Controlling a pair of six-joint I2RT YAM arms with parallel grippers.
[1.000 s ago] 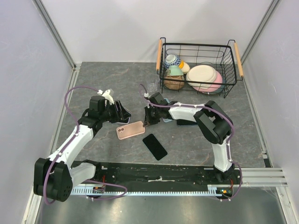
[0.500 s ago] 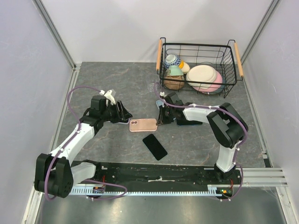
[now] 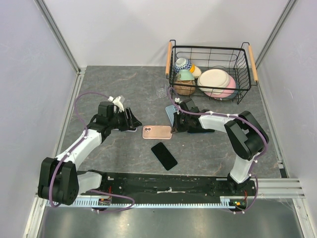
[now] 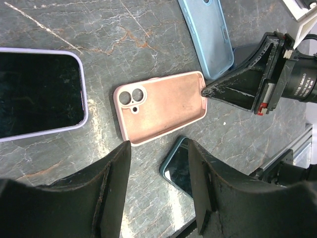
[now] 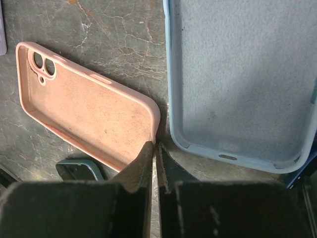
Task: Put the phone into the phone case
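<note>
1. My left gripper (image 3: 130, 120) hangs at about 9 o'clock from the pink phone case (image 3: 157, 132). Its fingers (image 4: 111, 191) are part open and released, with nothing between them.
2. In the left wrist view a lilac-rimmed phone (image 4: 39, 91) lies screen up, at 9 o'clock from the case and apart from it.
3. The case lies flat on the table (image 3: 109, 84), open side up, with its camera cutout toward my left arm.
4. The black phone (image 3: 164, 155) lies at 5 o'clock from the case, near it but not inside.
5. My right gripper (image 3: 174, 130) is at the case's 3 o'clock end, its fingers (image 5: 143, 163) clenched on the case's wall at the middle of that end.
6. A blue case (image 5: 242, 79) lies open side up, just beside the pink one at its 1 o'clock.
7. A wire basket (image 3: 213, 48) of dishes stands at 1 o'clock, well apart.
</note>
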